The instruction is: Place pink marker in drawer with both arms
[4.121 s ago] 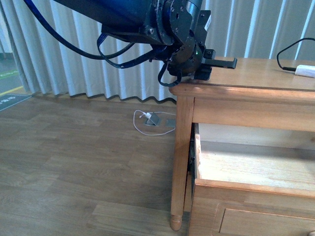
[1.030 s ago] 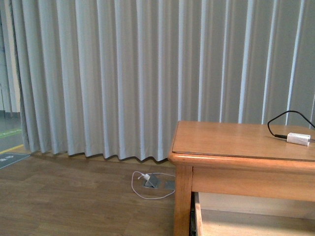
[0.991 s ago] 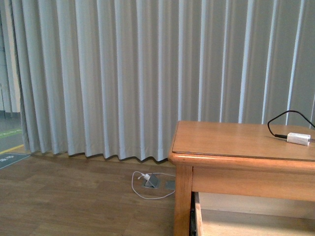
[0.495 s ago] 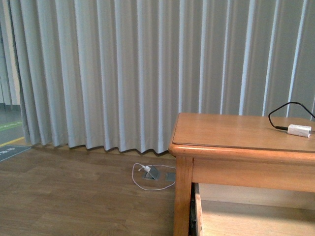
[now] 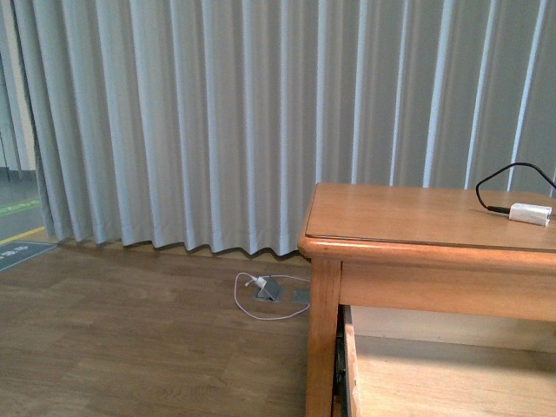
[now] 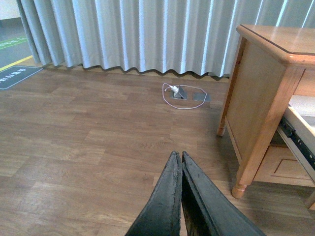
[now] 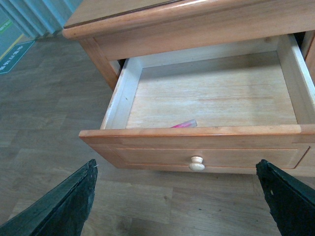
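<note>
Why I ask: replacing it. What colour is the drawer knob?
The knob is pale cream, lighter than the drawer; clearest in right wrist view.

Pale grey pleated curtains (image 5: 217,130) hang down to the floor (image 6: 88,137) across the whole far wall, well ahead of the left gripper (image 6: 178,155), with brighter strips of light along their folds. The floor is brown wood-look planking that runs under the gripper. A grey floor socket (image 6: 183,93) and a looped pale cable (image 6: 173,102) lie near the curtain hem. A honey-coloured wooden table (image 6: 256,88) stands ahead of the gripper and off to one side.
</note>
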Action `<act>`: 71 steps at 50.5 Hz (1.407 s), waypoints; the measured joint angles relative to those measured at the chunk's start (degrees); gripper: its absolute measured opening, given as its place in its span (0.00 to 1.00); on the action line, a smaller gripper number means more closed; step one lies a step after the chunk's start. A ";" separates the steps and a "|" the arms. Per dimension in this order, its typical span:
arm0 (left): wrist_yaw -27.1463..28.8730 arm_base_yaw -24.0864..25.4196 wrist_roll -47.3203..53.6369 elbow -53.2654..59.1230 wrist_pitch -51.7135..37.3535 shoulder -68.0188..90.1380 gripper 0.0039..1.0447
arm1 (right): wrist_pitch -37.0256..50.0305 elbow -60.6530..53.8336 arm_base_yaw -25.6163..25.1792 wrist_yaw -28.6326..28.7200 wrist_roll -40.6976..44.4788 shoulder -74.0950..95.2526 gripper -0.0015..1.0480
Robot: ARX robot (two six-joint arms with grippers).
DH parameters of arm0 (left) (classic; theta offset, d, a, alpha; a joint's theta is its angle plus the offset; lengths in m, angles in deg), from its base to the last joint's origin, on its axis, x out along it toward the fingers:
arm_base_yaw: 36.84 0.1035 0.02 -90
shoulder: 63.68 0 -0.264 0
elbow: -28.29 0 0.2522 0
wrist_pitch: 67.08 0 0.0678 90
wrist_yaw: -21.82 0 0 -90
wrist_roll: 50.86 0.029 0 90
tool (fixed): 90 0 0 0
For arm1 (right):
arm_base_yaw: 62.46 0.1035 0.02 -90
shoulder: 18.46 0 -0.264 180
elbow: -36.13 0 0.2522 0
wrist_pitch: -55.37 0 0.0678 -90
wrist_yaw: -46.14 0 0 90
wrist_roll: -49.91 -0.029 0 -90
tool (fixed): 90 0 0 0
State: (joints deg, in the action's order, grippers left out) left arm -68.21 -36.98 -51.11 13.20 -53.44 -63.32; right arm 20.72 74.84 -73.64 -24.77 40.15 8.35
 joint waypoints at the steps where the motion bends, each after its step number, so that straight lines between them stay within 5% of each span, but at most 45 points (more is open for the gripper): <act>1: 0.00 0.00 0.00 0.00 0.02 -0.02 0.04 | 0.00 0.00 0.00 0.00 0.00 0.02 0.92; 6: 0.00 0.00 -0.04 0.00 0.04 -0.07 0.05 | 0.00 0.00 0.00 -0.04 -0.02 0.02 0.92; 14: 0.02 0.00 -0.02 0.00 0.09 -0.11 0.34 | 15.89 -5.44 1.90 -10.97 5.75 -2.99 0.92; 23: 0.04 0.00 -0.02 0.00 0.09 -0.11 0.70 | 6.99 -4.02 2.56 -8.72 10.01 8.87 0.92; 31: 0.04 0.00 0.00 0.00 0.09 -0.11 0.95 | 10.14 -3.93 2.29 -7.02 12.44 23.80 0.92; 71: 0.04 0.00 0.00 0.00 0.09 -0.11 0.95 | 48.17 12.33 9.35 -17.03 6.45 71.43 0.92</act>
State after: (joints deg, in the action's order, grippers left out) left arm -68.16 -36.98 -51.11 13.20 -53.35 -63.43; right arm 68.89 87.17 -64.28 -41.79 46.60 79.78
